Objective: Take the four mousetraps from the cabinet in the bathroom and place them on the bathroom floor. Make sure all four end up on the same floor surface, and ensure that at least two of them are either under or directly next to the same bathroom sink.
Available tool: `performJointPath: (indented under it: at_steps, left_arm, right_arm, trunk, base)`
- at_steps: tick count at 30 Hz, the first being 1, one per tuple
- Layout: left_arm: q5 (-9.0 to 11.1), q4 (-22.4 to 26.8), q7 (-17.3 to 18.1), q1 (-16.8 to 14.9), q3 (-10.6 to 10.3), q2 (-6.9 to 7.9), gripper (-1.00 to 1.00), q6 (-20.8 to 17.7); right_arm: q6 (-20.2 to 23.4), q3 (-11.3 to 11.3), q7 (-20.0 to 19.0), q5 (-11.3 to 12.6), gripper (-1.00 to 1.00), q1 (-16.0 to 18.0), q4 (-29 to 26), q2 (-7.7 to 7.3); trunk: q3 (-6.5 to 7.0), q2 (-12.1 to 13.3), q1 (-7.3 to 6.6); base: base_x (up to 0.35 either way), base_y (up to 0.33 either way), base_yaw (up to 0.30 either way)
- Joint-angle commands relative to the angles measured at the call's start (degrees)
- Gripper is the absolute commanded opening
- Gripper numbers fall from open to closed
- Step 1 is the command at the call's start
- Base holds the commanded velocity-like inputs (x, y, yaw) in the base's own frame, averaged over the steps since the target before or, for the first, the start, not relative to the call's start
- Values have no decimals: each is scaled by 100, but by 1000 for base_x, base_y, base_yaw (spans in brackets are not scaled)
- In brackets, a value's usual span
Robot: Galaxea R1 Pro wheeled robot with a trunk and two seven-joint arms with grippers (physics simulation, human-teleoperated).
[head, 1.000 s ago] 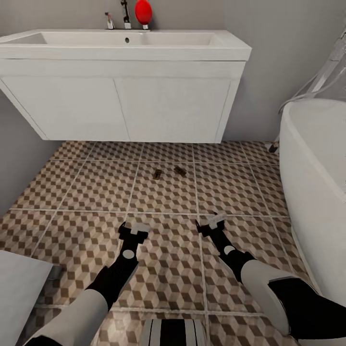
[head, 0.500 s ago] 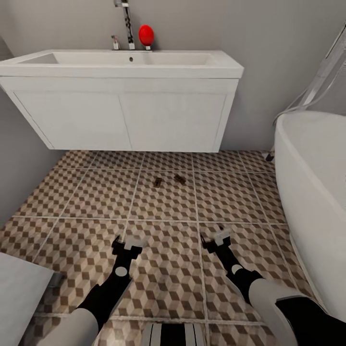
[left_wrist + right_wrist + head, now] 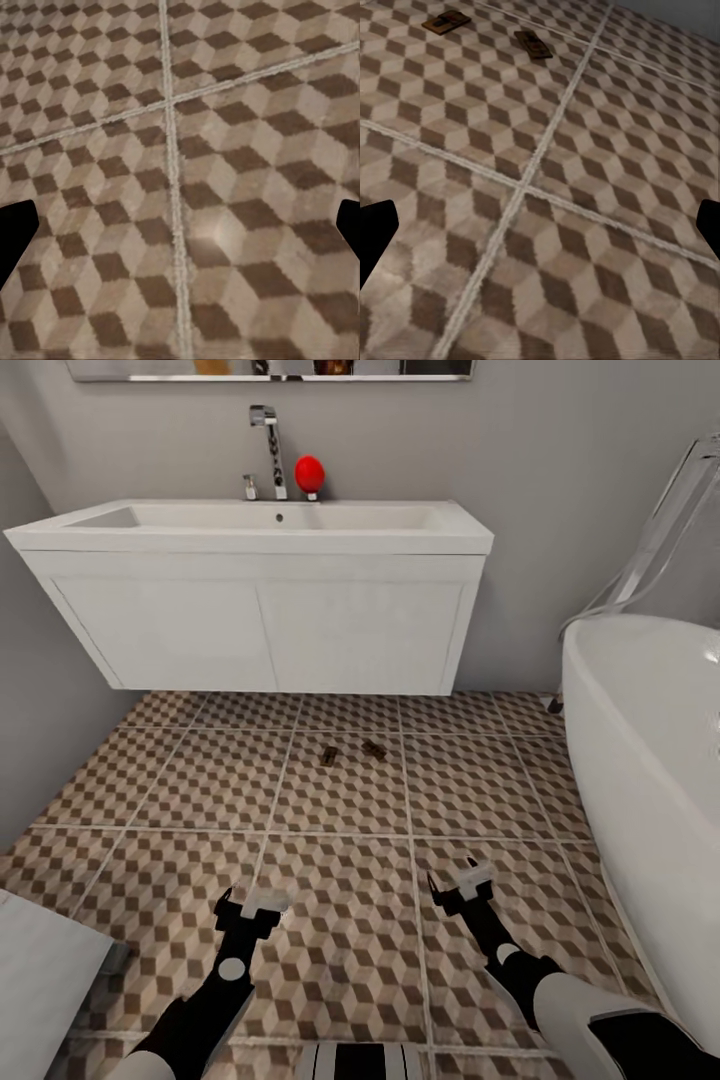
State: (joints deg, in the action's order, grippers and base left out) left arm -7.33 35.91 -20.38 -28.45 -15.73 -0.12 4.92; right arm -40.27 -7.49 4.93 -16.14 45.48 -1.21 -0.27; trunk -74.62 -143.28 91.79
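Here, cube-patterned bathroom floor (image 3: 340,920) — white sink (image 3: 270,525) above.

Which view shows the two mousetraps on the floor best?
Right wrist view: both mousetraps appear larger, their board shapes and dark wire parts distinguishable on the floor. In the head view they are tiny brown specks in front of the sink. The left wrist view gives bare tiles.

Slightly shiny patterned floor tiles (image 3: 340,800), glossy white sink (image 3: 250,535)
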Motion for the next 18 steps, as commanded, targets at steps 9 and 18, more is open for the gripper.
performJointPath:
  at_steps: [9,18]
  left_arm:
    - [361,-449,-27,201,-18,220,100,417]
    - [633,-1437,479,225,-13,391,100,1967]
  right_arm:
    - [-159,-42,52,-21,100,-352,6,-18]
    - [-255,-49,53,-17,100,-624,8,-17]
  trunk:
    - [176,205,-121]
    - [337,566,-319]
  base:
    - [0,0,0]
    - [0,0,0]
